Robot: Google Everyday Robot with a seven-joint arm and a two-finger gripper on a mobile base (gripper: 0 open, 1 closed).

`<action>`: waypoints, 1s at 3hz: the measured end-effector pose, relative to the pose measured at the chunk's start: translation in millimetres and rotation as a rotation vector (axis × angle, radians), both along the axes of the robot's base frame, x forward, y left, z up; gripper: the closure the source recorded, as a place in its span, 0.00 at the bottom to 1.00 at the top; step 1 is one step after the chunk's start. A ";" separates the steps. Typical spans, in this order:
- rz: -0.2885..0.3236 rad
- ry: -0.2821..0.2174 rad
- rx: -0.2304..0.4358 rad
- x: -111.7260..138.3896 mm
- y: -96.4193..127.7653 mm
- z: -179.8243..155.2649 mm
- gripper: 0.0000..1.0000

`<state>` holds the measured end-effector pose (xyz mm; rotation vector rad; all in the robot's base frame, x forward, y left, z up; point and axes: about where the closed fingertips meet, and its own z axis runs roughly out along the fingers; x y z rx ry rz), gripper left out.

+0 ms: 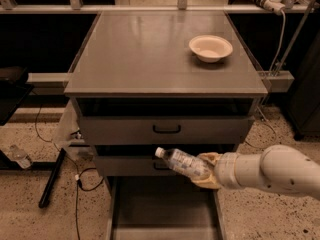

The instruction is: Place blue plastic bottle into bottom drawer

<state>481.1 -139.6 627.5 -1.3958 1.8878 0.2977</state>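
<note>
My gripper (204,171) comes in from the right on a white arm and is shut on the blue plastic bottle (181,162). The bottle lies nearly level with its white cap pointing left. It hangs in front of the lower grey drawer front, above the back of the bottom drawer (162,211). That drawer is pulled out toward me, and its flat grey floor is bare. The gripper's yellowish fingers (210,159) wrap around the base end of the bottle.
A white bowl (210,48) sits on the grey cabinet top (150,54) at the right. The upper drawer front has a black handle (166,129). A plain clear bottle (20,157), cables and a black rod (51,180) lie on the floor at the left.
</note>
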 end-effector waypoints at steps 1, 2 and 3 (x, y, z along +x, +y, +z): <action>-0.013 0.017 0.019 -10.9 0.7 -69.6 1.00; -0.020 0.023 0.007 -11.6 -4.8 -130.7 1.00; -0.051 0.108 0.042 -10.9 -17.0 -191.9 1.00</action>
